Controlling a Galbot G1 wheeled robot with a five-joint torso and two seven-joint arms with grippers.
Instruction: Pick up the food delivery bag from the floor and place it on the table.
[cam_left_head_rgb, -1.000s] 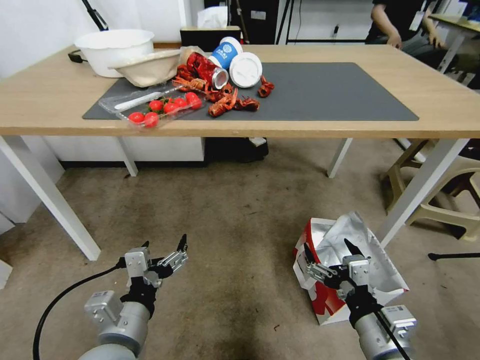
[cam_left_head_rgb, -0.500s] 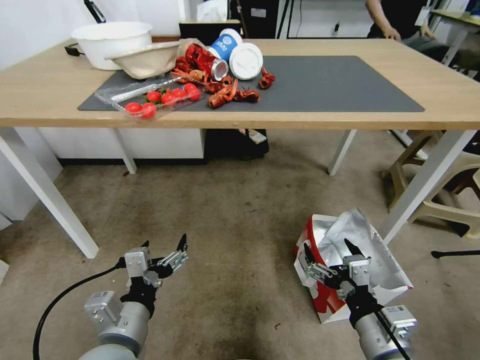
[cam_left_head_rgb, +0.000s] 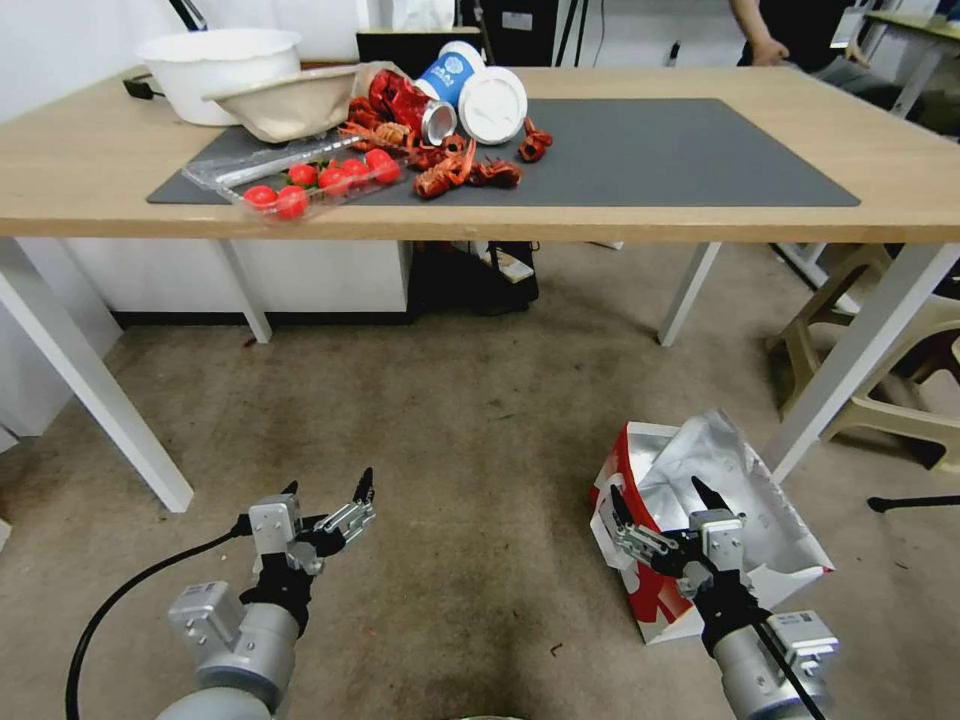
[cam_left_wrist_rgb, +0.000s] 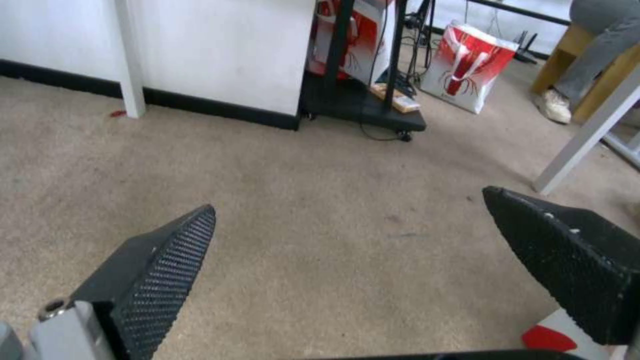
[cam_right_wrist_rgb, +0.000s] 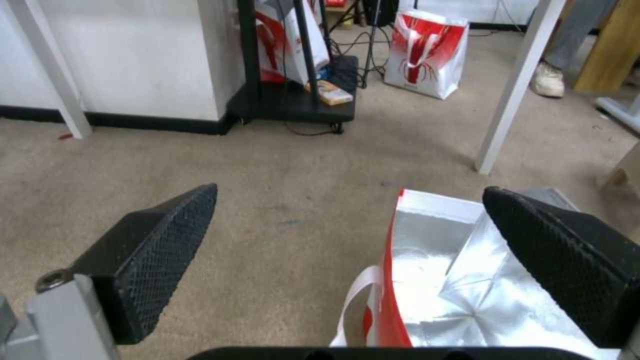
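The right hand (cam_left_head_rgb: 657, 502) hides part of the food delivery bag (cam_left_head_rgb: 740, 490), whose handles perhaps lie behind it.

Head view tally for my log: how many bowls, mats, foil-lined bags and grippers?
Bowls: 2, white bowl and beige bowl
Mat: 1
Bag: 1
Grippers: 2, left gripper and right gripper, both open
Total: 6

My right gripper (cam_left_head_rgb: 658, 508) hangs in front of and higher than the food delivery bag (cam_left_head_rgb: 745, 515), jaws spread. The bag stands on the floor (cam_left_head_rgb: 480, 420), just beside the near right leg of the table (cam_left_head_rgb: 850, 345), on that leg's left. My left gripper (cam_left_head_rgb: 330, 497) hangs well to the left of the bag, over the floor, jaws spread. The table stands behind the bag.
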